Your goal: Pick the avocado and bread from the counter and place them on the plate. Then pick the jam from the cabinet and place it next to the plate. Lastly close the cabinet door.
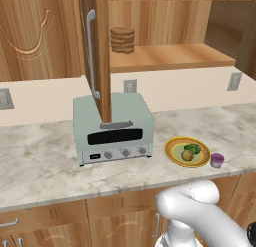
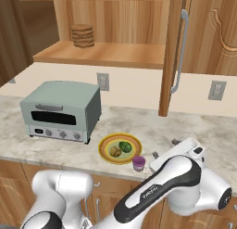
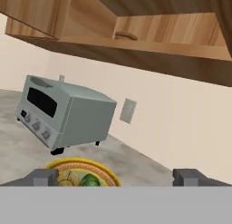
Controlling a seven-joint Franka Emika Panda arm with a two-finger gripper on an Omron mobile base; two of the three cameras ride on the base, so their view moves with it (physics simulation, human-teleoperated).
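Observation:
The yellow plate (image 1: 171, 149) (image 2: 102, 149) (image 3: 81, 163) lies on the counter (image 1: 40, 161) near its front edge. On it rest the dark green avocado (image 1: 193, 149) (image 2: 124, 146) (image 3: 90, 181) and the tan bread (image 1: 187, 155) (image 2: 115, 152) (image 3: 68, 177). The purple jam (image 1: 217, 160) (image 2: 139, 163) stands on the counter just right of the plate. My gripper (image 2: 165, 148) (image 3: 118, 177) hovers low over the counter to the right of the jam, open and empty, facing the plate. The cabinet door (image 1: 102, 51) (image 2: 173, 52) stands open, swung out over the counter.
A grey-green toaster oven (image 1: 112, 128) (image 2: 60, 110) (image 3: 63, 114) sits left of the plate. A stack of flat brown discs (image 1: 122, 39) (image 2: 82, 35) is on the cabinet shelf (image 1: 165, 56) (image 2: 102, 54). Wall outlets dot the backsplash. The counter right of the jam is bare stone.

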